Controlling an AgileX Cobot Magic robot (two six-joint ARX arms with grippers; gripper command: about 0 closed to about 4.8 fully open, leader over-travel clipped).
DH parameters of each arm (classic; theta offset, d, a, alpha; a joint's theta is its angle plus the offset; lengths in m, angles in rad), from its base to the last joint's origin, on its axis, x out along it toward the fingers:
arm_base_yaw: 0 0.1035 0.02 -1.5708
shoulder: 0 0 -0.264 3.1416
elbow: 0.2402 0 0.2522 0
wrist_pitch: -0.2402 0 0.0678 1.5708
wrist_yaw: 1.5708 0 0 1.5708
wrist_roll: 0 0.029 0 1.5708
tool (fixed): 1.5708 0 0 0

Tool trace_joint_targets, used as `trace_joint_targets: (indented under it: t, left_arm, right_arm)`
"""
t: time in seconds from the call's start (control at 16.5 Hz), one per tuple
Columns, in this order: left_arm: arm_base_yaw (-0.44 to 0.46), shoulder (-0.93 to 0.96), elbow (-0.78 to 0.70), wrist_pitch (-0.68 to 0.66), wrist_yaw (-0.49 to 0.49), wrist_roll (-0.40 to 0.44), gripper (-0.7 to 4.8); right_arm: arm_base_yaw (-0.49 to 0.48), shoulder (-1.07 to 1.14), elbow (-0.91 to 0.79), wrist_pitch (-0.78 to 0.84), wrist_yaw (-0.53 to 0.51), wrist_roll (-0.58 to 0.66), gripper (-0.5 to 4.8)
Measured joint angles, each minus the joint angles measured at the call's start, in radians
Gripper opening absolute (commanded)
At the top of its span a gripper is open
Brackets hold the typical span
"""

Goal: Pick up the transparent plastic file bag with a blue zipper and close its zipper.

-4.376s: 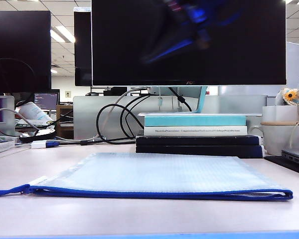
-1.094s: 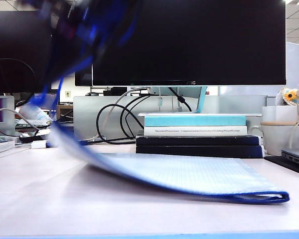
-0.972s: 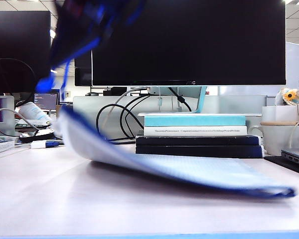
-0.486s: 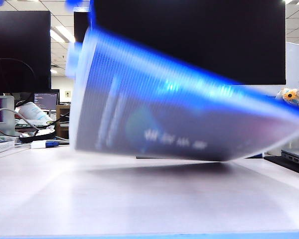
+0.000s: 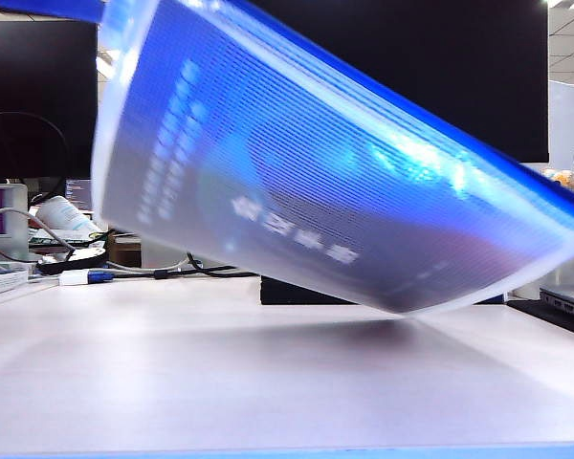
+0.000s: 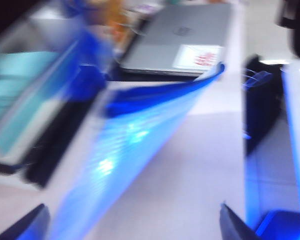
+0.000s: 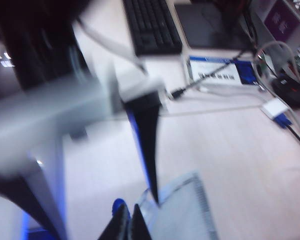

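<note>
The transparent plastic file bag (image 5: 316,191) hangs tilted above the table, its high end at the upper left of the exterior view. It blocks most of the scene. The blue zipper (image 5: 545,186) runs along its upper edge. In the right wrist view my right gripper (image 7: 128,222) is shut, pinching the bag's meshed corner (image 7: 182,210), with a bit of blue beside the tips. My left gripper (image 6: 132,222) is open and wide. The blurred bag (image 6: 135,145) and its zipper edge (image 6: 160,95) pass between its fingers, close to one tip. Neither gripper shows clearly in the exterior view.
A black monitor (image 5: 459,57) stands behind, and a dark book (image 5: 297,290) shows under the bag. A laptop (image 6: 185,35) lies at the right side of the table. A keyboard (image 7: 150,25), cables and a white adapter (image 5: 77,277) sit at the left.
The bag lay flat on the table. Its left end was pulled up first, then the whole bag swung off the table and now hangs higher and steeper.
</note>
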Motion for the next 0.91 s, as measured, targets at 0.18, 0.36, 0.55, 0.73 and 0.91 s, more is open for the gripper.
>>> trace_joint_targets:
  t: [0.18,0.36,0.55,0.73,0.91]
  left_arm:
    - [-0.028,0.043,0.0,0.022,-0.059,0.0,4.79]
    - [-0.028,0.051,0.0,0.063,-0.011,-0.003,4.59]
    - [-0.029,0.051,0.0,0.136,0.146,-0.002,-0.06]
    - [-0.029,0.059,0.0,0.151,0.161,-0.003,-0.06]
    - [-0.029,0.075,0.0,0.16,0.162,-0.003,-0.06]
  right_arm:
    - [0.0,-0.005,0.011,-0.001,-0.063,0.028,-0.03]
    - [0.001,-0.005,0.011,-0.048,-0.073,0.04,-0.03]
    - [0.001,-0.005,0.011,-0.053,-0.073,0.04,-0.03]
    - [0.0,-0.005,0.011,-0.045,-0.073,0.04,-0.03]
    - [-0.001,-0.005,0.011,-0.051,-0.072,0.04,-0.03]
